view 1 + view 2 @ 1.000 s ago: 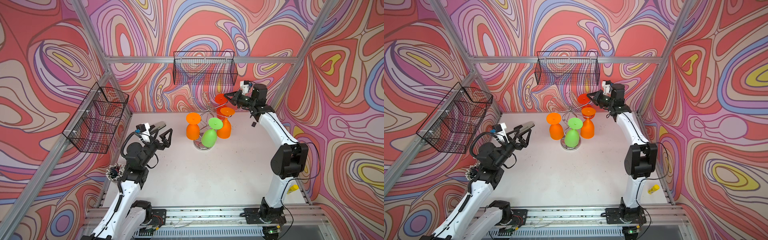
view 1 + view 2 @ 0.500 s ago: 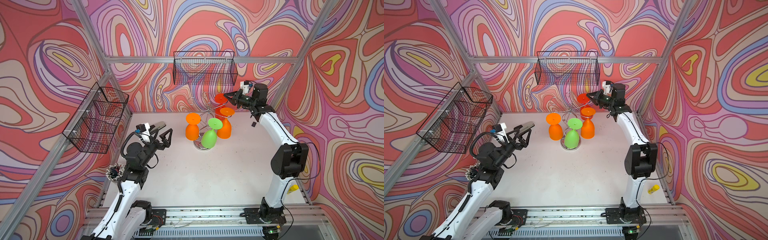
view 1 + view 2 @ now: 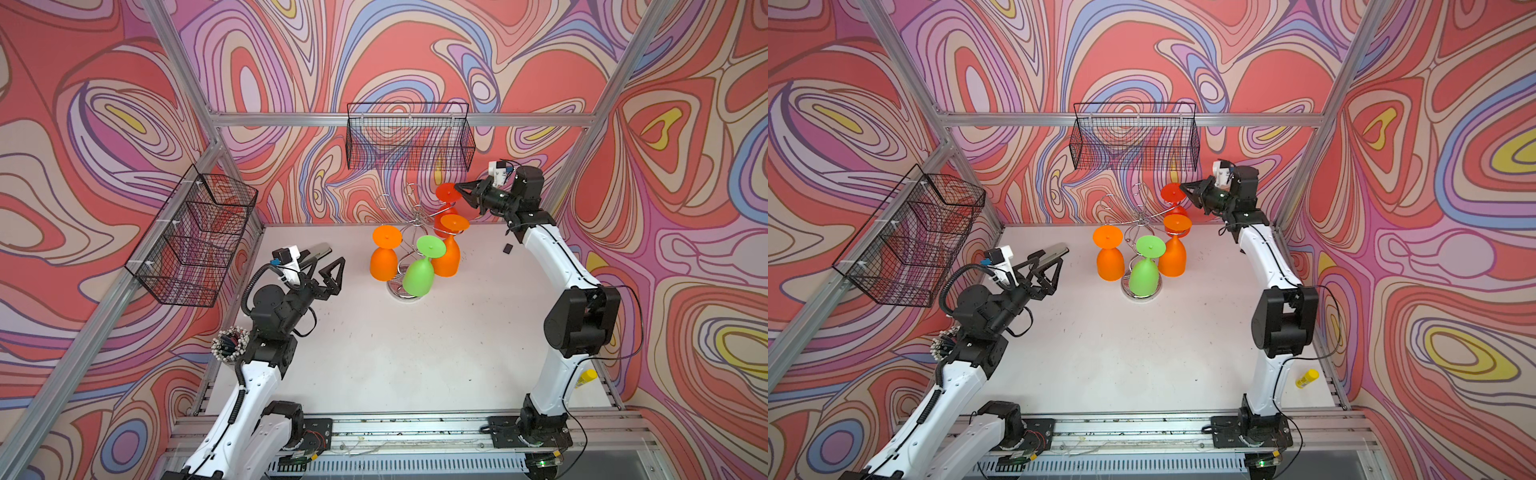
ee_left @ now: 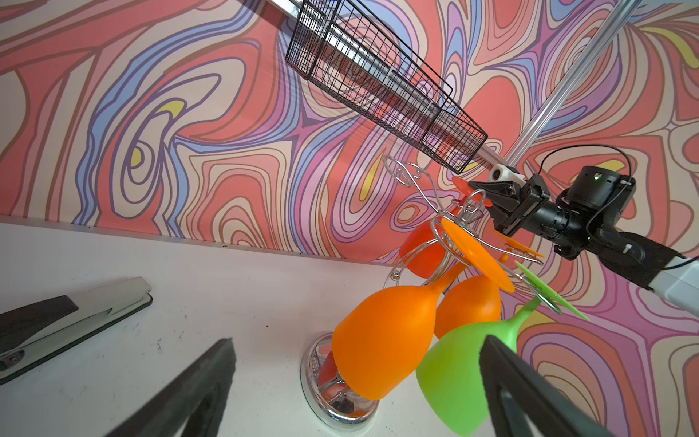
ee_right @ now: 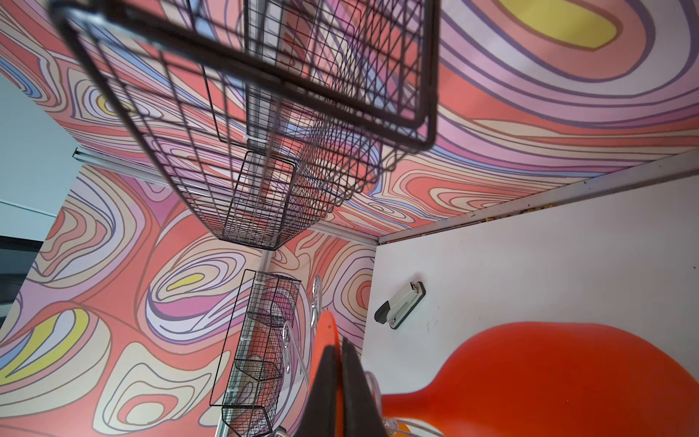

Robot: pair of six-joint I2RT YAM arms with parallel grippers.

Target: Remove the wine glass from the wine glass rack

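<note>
Little has shifted over the last second: your right gripper and the red glass have moved slightly to the right and up, while the left arm has stayed still and the other three glasses have barely moved.

- Your right gripper (image 3: pixel 459 189) is up by the back wall, jaws pressed together on the rim of the foot of the red wine glass (image 3: pixel 444 194). The right wrist view shows the foot edge-on at the fingertips, with the red bowl large just beside them.
- The red wine glass hangs bowl down from the rearmost hook arm of the wine glass rack (image 4: pixel 317 370), so it is not yet off.
- Three more glasses hang bowl down on the rack: an orange glass (image 3: pixel 384 262) on the left, a second orange glass (image 3: pixel 446 259) on the right and a green glass (image 3: pixel 419 274) in front, tilted.
- Your left gripper (image 3: pixel 330 259) hovers above the table (image 3: pixel 415 365), well apart from the rack, jaws spread wide and holding nothing.
- A stapler (image 4: pixel 75 314) lies on the table beyond the left gripper.
- Two black wire baskets hang on the walls, one at the back (image 3: pixel 409 137) and one on the left (image 3: pixel 191 241).
</note>
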